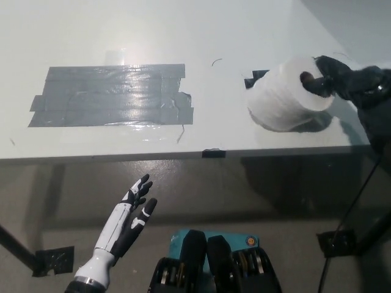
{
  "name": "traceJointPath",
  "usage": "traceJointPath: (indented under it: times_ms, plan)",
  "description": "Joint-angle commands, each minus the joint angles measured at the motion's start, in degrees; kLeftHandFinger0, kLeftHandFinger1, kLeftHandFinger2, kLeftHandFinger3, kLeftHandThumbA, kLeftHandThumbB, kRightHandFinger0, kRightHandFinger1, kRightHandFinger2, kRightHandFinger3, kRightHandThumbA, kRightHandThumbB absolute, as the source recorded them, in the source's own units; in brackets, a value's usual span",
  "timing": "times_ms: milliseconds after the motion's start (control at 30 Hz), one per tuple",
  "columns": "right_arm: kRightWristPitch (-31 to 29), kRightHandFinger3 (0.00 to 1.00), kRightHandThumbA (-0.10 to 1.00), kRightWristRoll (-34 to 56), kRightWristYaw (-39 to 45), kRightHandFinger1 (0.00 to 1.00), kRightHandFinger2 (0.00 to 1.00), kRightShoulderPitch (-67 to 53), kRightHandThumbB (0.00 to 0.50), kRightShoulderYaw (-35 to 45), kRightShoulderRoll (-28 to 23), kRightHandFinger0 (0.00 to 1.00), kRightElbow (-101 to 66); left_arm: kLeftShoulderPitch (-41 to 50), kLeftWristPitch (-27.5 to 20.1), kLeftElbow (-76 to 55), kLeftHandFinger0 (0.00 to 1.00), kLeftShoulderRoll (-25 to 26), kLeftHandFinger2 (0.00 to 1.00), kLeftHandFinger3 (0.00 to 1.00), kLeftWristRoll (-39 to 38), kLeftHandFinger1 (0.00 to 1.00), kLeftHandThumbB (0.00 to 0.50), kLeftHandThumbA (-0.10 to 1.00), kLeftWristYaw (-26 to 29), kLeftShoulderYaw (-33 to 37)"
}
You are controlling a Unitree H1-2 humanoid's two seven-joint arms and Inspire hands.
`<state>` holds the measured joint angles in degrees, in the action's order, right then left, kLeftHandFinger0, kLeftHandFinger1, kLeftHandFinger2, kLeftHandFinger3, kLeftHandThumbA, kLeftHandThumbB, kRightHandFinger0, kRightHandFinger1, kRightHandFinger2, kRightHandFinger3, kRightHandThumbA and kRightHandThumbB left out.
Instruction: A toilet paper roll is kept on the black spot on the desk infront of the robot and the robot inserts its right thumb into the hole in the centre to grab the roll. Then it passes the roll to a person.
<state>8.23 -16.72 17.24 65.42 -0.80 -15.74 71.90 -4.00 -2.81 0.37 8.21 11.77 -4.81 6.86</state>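
Head view shows the toilet paper roll (287,94) tipped, core hole facing the black right hand (335,78) gripping it there; the white left hand (129,218) rests open, far away

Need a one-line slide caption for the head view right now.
Black right hand grips the tilted roll by its core at the desk's right edge; white left hand rests open below the desk.

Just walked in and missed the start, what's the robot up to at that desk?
The black right hand has hooked into the core of the toilet paper roll and holds it tilted at the right end of the white desk, over the black spot. The white left hand rests open below the desk edge.
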Motion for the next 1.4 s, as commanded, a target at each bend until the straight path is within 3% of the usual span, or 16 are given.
traceJointPath:
  times_ms: [0, 33, 167, 233, 400, 500, 567, 633, 700, 733, 967, 1100, 1233, 1267, 1367]
  plan:
    - [-3.2, 1.00, -0.10, 23.2, -6.9, 0.53, 1.00, -1.8, 0.175, 21.1, 1.6, 0.00, -5.2, -2.7, -1.1, -0.3, 1.00, 0.4, 1.00, 1.00, 0.1, 1.00, 0.001, 0.92, -0.3, 0.0]
    - [-2.3, 1.00, -0.10, 26.2, -6.2, 0.48, 0.96, -3.1, 0.169, 24.9, 2.2, 0.00, -7.2, -2.8, -1.3, 0.0, 1.00, 0.3, 1.00, 1.00, -0.1, 1.00, 0.000, 0.92, -0.2, 0.0]
    - [1.0, 1.00, -0.10, 31.0, -4.7, 0.44, 0.90, -4.0, 0.160, 32.3, 3.5, 0.00, -9.1, -3.5, -1.2, 0.4, 1.00, 0.3, 1.00, 1.00, -0.1, 1.00, 0.000, 0.92, 0.0, -0.2]
    - [4.6, 1.00, -0.10, 34.4, -2.5, 0.34, 0.75, -4.5, 0.156, 36.7, 4.1, 0.00, -9.0, -3.8, -0.9, 0.4, 1.00, 0.3, 1.00, 1.00, -0.1, 1.00, 0.007, 0.93, 0.1, -0.4]
    - [11.2, 0.99, -0.10, 40.2, -1.4, 0.11, 0.64, -6.5, 0.176, 45.1, 6.2, 0.00, -10.1, -3.9, -0.9, 0.5, 1.00, 0.1, 1.00, 1.00, -0.6, 1.00, 0.011, 0.94, -0.3, -0.3]
    - [14.6, 0.74, -0.10, 42.5, -0.4, 0.07, 0.65, -7.2, 0.134, 48.6, 7.4, 0.00, -10.9, -3.5, -0.9, 0.2, 1.00, 0.0, 1.00, 1.00, -0.4, 1.00, 0.002, 0.95, -0.2, -0.2]
    - [16.0, 0.64, -0.10, 43.8, -0.5, 0.06, 0.65, -7.2, 0.140, 50.4, 8.4, 0.00, -12.8, -3.5, -1.0, 0.3, 1.00, 0.0, 1.00, 1.00, -0.1, 1.00, 0.004, 0.95, 0.0, -0.1]
    - [16.8, 0.74, -0.10, 44.5, -0.6, 0.10, 0.66, -6.5, 0.153, 51.2, 9.2, 0.00, -14.0, -4.0, -0.8, 0.1, 1.00, 0.2, 1.00, 1.00, -0.2, 1.00, 0.007, 0.95, 0.1, -0.5]
    - [18.7, 0.96, -0.10, 46.5, -0.1, 0.18, 0.72, -6.2, 0.160, 52.3, 10.9, 0.00, -17.7, -4.5, -0.8, 0.2, 1.00, 0.2, 1.00, 1.00, -0.3, 1.00, 0.014, 0.96, 0.2, -0.8]
    - [18.7, 1.00, -0.10, 46.8, 0.0, 0.19, 0.72, -6.2, 0.157, 52.3, 11.3, 0.00, -18.6, -4.5, -0.8, 0.2, 1.00, 0.2, 1.00, 1.00, -0.4, 1.00, 0.014, 0.96, 0.3, -0.8]
    - [18.7, 1.00, -0.10, 58.4, -5.2, 0.32, 0.86, -7.2, 0.155, 45.4, 16.3, 0.00, -32.7, -5.3, -1.6, 0.6, 1.00, -0.2, 1.00, 1.00, -0.8, 1.00, 0.022, 1.00, 0.8, -1.2]
    - [18.7, 1.00, -0.10, 63.3, -7.2, 0.44, 0.87, -6.9, 0.107, 40.8, 16.6, 0.00, -38.8, -6.6, -1.4, 0.7, 1.00, -0.5, 1.00, 1.00, -0.7, 1.00, 0.031, 1.00, 1.0, -1.4]
    - [18.7, 1.00, -0.10, 67.3, -11.7, 0.44, 0.86, -7.1, 0.134, 36.0, 16.5, 0.00, -44.5, -7.4, -1.5, 0.8, 1.00, -0.5, 1.00, 1.00, -0.6, 1.00, 0.039, 1.00, 1.1, -1.5]
    - [18.7, 1.00, -0.10, 68.2, -12.5, 0.40, 0.83, -7.2, 0.104, 34.8, 16.3, 0.00, -45.6, -7.6, -1.5, 0.7, 1.00, -0.5, 1.00, 1.00, -0.6, 1.00, 0.032, 1.00, 1.1, -1.5]
    - [18.7, 1.00, -0.10, 71.1, -14.6, 0.39, 0.80, -7.5, 0.088, 31.7, 15.9, 0.00, -48.2, -7.9, -1.8, 0.8, 1.00, -0.5, 1.00, 1.00, -0.6, 1.00, 0.031, 1.00, 1.2, -1.6]
